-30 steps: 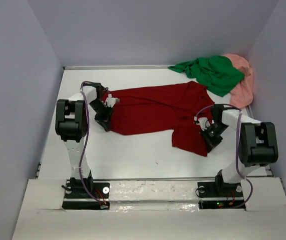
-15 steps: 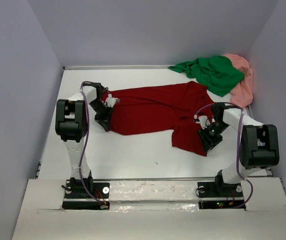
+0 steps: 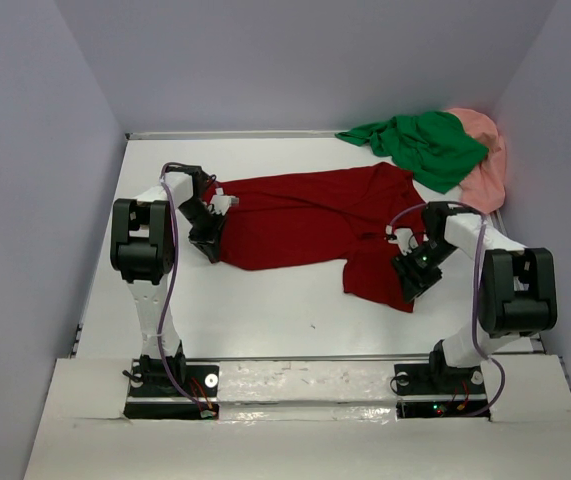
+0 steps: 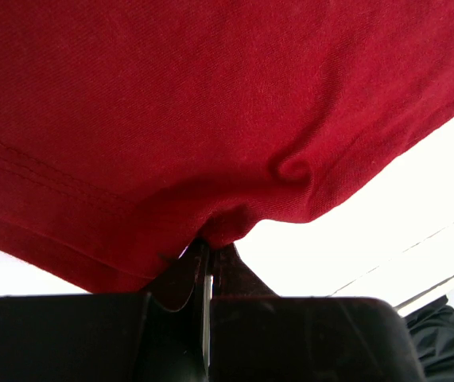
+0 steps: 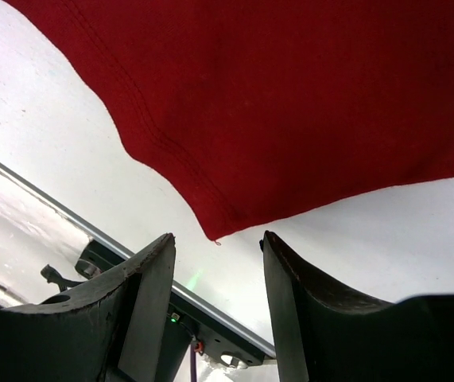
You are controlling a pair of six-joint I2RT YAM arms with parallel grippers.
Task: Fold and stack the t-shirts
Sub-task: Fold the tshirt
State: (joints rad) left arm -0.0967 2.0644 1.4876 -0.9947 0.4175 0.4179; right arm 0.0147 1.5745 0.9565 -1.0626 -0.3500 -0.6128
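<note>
Presently: left gripper (image 4: 206, 253) pinched dark red t-shirt (image 3: 305, 222) by its hem, likely anchoring it; right gripper (image 5: 217, 240) stood open at its corner.

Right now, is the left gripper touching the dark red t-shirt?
Touching. The left wrist view shows the left gripper with jaws shut on a puckered fold of the dark red t-shirt.

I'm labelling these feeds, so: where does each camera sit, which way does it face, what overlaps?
Top external: above, behind the robot, looking down at the table, left arm, right arm.
Left wrist: along the left gripper, shut on the dark red t-shirt.
Right wrist: past the open right gripper at that shirt's corner.
Shared: the dark red t-shirt, everywhere.
</note>
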